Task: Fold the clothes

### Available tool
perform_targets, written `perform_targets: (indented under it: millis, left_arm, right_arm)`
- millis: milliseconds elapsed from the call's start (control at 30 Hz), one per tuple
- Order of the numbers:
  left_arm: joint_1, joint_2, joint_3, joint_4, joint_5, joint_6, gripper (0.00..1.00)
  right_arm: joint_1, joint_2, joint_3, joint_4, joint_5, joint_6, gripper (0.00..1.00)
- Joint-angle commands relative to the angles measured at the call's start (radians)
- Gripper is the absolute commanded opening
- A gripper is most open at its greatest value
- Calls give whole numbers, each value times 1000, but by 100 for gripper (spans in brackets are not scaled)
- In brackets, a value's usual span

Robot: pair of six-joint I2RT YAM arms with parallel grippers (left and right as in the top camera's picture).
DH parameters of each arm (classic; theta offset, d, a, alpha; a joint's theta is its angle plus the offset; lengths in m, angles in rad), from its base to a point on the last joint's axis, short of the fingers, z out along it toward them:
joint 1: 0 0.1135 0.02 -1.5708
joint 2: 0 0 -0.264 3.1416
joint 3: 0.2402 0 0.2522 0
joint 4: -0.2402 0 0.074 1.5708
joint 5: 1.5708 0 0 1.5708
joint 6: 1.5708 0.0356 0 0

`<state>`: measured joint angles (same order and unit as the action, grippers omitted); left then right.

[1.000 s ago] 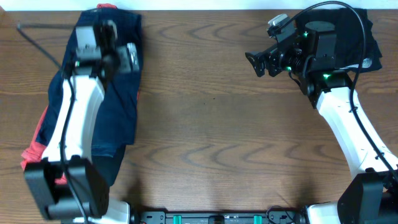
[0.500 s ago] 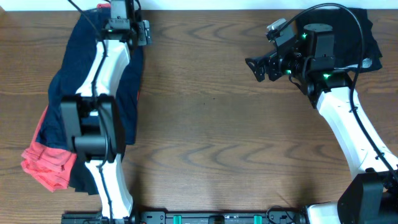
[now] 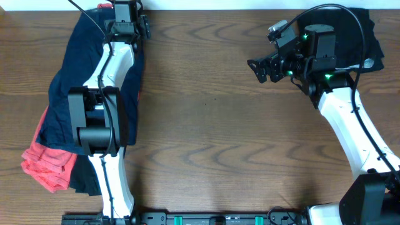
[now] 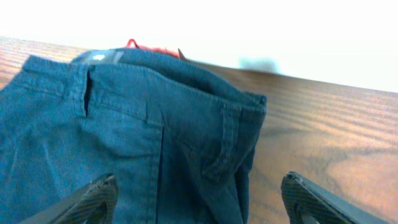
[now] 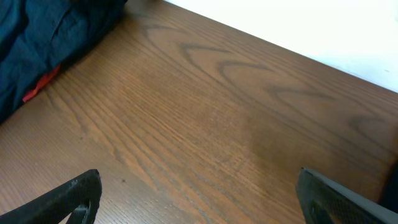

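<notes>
left gripper (image 4: pixel 200 194) outstretched above navy shorts (image 4: pixel 118 130)

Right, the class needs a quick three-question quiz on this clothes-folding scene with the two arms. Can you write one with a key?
1. True or false: the right gripper is shut on a garment.
2. The garment at the near left of the table is: A coral-red, B green, C white.
3. Fill in: the left gripper hovers open over the waistband end of the ___ shorts.
Key: 1 false, its jaws stand open over bare table. 2 A. 3 navy.
</notes>
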<state>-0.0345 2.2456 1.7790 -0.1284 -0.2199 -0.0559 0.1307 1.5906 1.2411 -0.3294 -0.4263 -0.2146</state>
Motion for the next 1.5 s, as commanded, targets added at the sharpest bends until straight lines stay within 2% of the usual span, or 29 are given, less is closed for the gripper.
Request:
perform_targets:
  millis: [0, 200, 467, 533, 667, 767, 967, 1233, 1300, 1467]
  left_arm:
    - [2, 34, 23, 23, -29, -4, 84]
    - [3, 85, 23, 60, -29, 14, 78]
    - [8, 138, 23, 113, -59, 18, 78]
    - [10, 148, 23, 130, -59, 17, 71]
    - [10, 143, 24, 147, -74, 17, 38]
    - [9, 116, 24, 149, -121, 9, 20]
    - [8, 15, 24, 109, -141, 10, 14]
    - [-48, -208, 24, -153, -136, -9, 12]
    - [-71, -263, 24, -217, -136, -9, 6]
    - [-135, -397, 24, -365, -136, -9, 6]
  right_arm:
    - [1, 0, 15, -3, 4, 11, 97]
    - [1, 0, 15, 2, 5, 11, 98]
    - [2, 0, 15, 14, 5, 11, 99]
    - [2, 0, 15, 14, 10, 11, 99]
    - [2, 0, 15, 13, 11, 11, 99]
    - [2, 0, 15, 18, 11, 11, 99]
    - [2, 0, 15, 33, 11, 12, 99]
    - [1, 0, 15, 33, 11, 32, 98]
    - [-1, 0, 15, 33, 11, 60, 98]
    - [-1, 0, 15, 26, 10, 72, 98]
